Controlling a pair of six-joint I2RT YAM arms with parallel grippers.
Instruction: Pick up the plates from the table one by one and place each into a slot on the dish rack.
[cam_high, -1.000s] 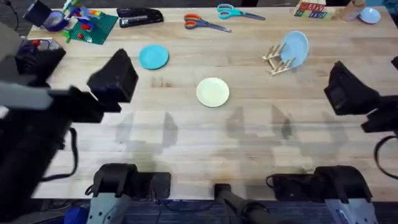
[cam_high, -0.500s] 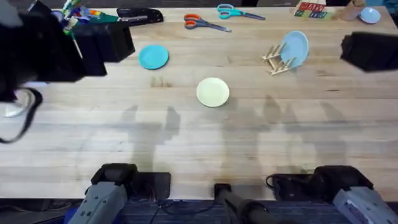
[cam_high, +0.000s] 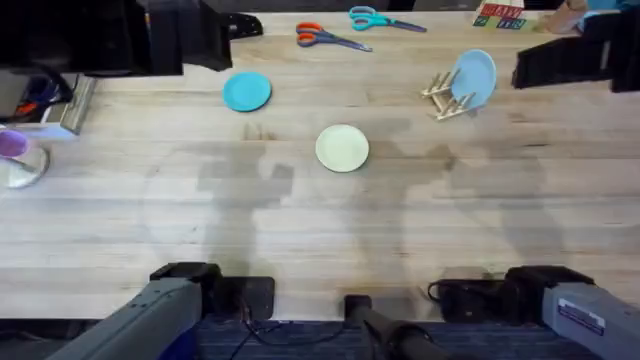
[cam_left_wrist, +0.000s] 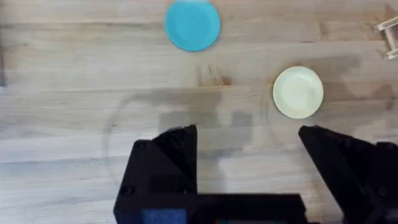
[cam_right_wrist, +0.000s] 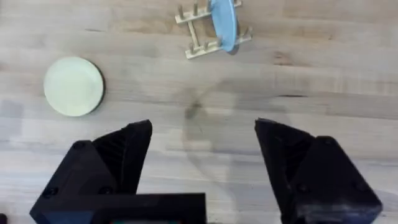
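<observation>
lying flat mid-table, the pale yellow plate (cam_high: 342, 148) wants a low edge-on pinch; the left gripper (cam_left_wrist: 249, 140) and right gripper (cam_right_wrist: 203, 134) both hang spread apart above the table (cam_high: 300, 230).

Your left gripper (cam_left_wrist: 249, 146) and right gripper (cam_right_wrist: 202, 149) are both high above the table (cam_high: 300, 230), jaws spread wide, holding nothing.

Teal plate (cam_high: 246, 91) — pale-yellow plate (cam_high: 342, 148)
</observation>
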